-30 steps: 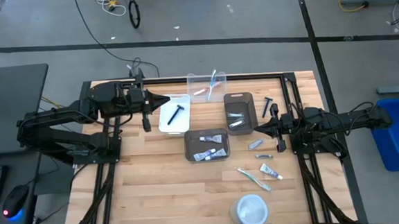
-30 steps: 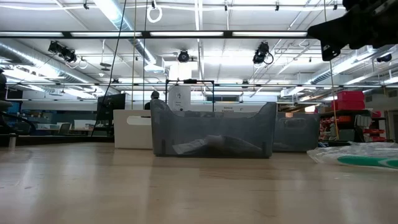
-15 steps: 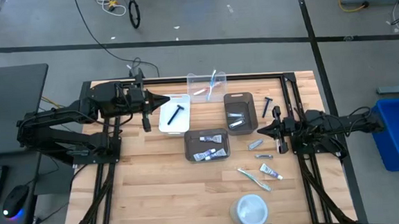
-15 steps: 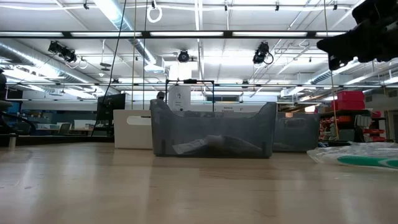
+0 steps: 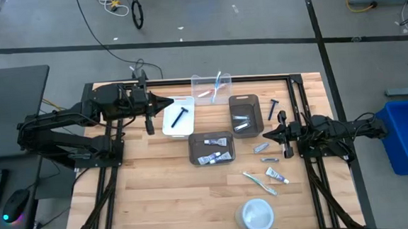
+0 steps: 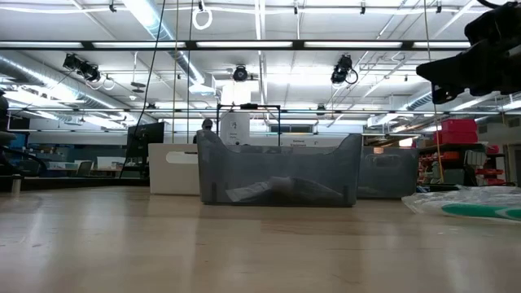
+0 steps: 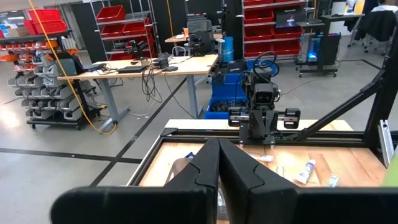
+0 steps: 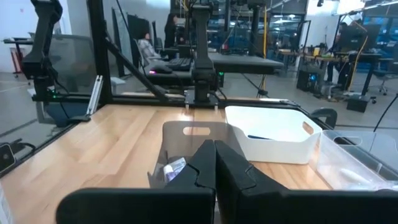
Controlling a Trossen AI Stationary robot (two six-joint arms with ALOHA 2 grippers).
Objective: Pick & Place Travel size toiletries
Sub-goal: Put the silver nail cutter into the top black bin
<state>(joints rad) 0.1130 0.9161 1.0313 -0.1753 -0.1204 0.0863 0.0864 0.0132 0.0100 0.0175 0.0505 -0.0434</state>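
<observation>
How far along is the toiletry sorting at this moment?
Partly done. A black razor lies in the white bin, toothbrushes in the clear bin, and tubes in the two dark grey bins. Nothing is in hand: the left claw and right claw are both shut and empty. Left on the table: another razor, two silvery tubes, a toothbrush and a toothpaste tube.

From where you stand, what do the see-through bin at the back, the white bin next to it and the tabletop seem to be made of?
The see-through bin looks like clear glossy plastic: the toothbrushes inside show through its walls. The white bin seems opaque, smooth moulded plastic with rounded corners. The tabletop appears to be pale wood in glued strips, butcher-block style, with a matte finish.
</observation>
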